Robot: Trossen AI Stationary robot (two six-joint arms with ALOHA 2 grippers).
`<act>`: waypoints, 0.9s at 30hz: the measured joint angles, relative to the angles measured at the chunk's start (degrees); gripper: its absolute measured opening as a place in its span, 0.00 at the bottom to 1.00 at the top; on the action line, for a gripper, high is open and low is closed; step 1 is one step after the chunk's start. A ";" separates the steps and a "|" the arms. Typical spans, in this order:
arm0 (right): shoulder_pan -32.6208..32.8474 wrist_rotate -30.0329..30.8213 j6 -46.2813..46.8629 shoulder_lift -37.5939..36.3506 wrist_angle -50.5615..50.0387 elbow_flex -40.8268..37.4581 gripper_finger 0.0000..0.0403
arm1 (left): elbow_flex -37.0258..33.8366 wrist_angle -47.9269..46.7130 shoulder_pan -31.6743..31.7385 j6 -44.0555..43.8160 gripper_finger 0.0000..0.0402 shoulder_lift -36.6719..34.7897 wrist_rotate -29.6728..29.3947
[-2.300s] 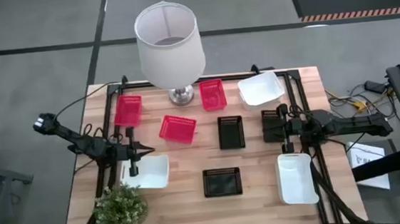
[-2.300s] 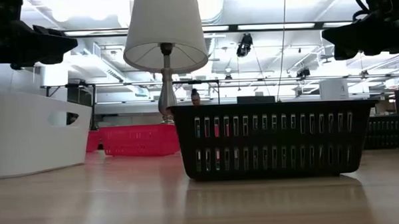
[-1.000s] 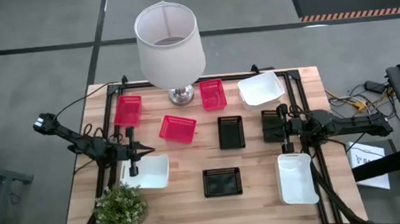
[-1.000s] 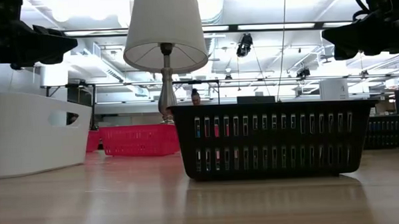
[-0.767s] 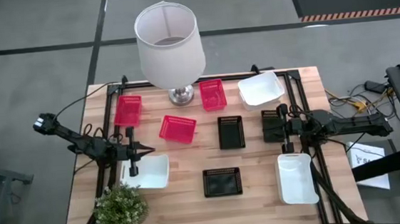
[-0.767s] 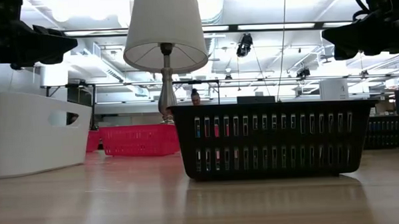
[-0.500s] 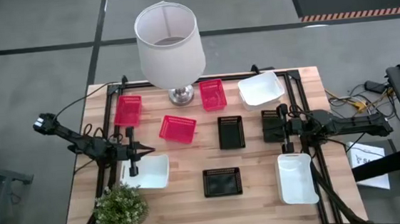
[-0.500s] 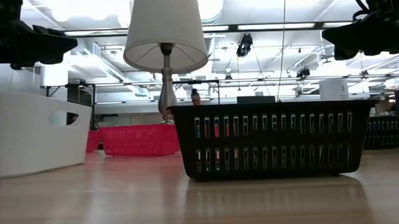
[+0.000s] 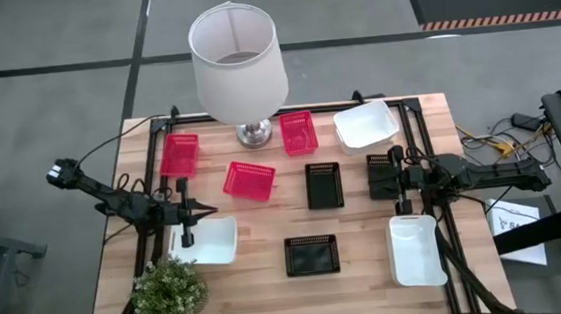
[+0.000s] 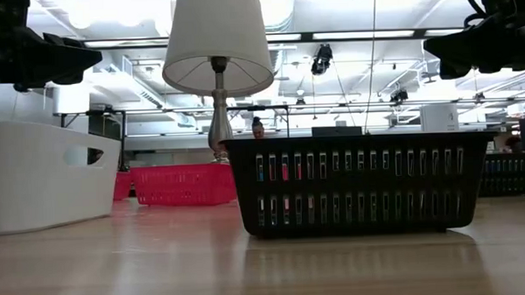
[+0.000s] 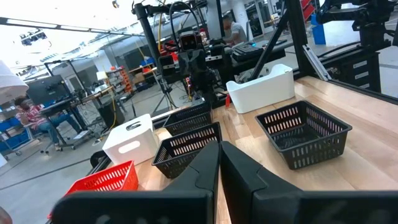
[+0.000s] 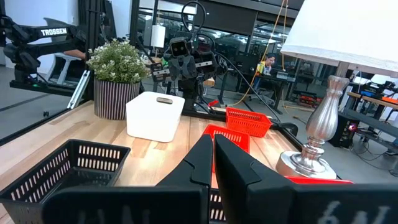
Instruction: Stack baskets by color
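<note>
I am holding my left gripper (image 9: 197, 215) pressed together and empty by a white basket (image 9: 210, 241), and my right gripper (image 9: 393, 180) likewise over a black basket (image 9: 380, 174). Nine baskets are sitting unstacked around the table (image 9: 272, 298).

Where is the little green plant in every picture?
High view: plant at the table corner by the left arm.
Low view: not in it.
Left wrist view: not in it.
Right wrist view: plant far across the table.
Landmark: white basket beside it.
</note>
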 joint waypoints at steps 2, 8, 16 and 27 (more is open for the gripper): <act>0.01 0.00 0.00 0.00 -0.01 0.00 0.02 | 0.00 0.00 0.00 -0.02 0.00 0.00 -0.01; 0.02 0.00 0.00 0.01 -0.02 0.00 0.02 | 0.00 0.00 -0.02 0.00 0.00 0.00 -0.02; 0.01 0.00 0.00 0.02 0.00 0.00 0.02 | 0.00 0.00 -0.02 0.00 0.00 0.00 -0.01; 0.02 0.00 -0.01 0.02 -0.01 0.00 0.02 | 0.00 11.35 -0.02 9.45 0.00 0.43 0.26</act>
